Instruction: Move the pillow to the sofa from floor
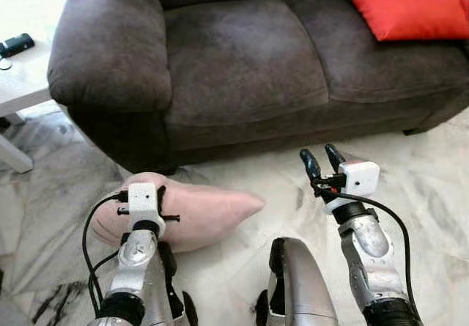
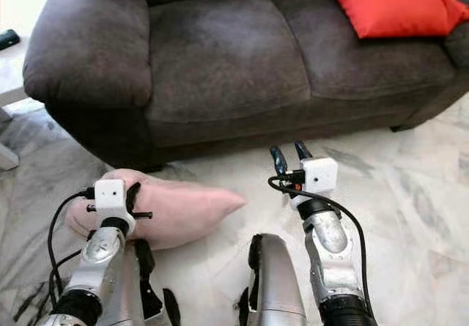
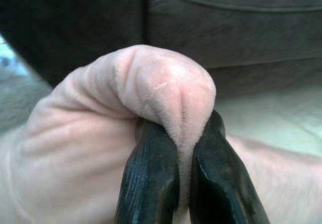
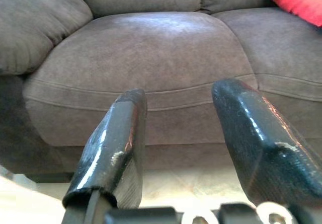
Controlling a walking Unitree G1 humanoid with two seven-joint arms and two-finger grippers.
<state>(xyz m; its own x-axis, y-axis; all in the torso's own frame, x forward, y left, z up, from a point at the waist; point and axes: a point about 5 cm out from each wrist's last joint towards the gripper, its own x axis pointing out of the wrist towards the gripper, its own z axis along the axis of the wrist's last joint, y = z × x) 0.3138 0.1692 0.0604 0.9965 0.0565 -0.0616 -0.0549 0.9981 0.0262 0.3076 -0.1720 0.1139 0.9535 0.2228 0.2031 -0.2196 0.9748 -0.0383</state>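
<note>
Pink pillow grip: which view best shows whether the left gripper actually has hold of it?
The left wrist view: the left gripper has its two black fingers pinching a fold of the pink pillow between them. In the eye views the pillow is held above the marble floor before the sofa, but the wrist housing hides the fingertips.

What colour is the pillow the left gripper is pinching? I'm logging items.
Pale pink pillow, pinched by the left gripper; clearest in the left wrist view.
</note>
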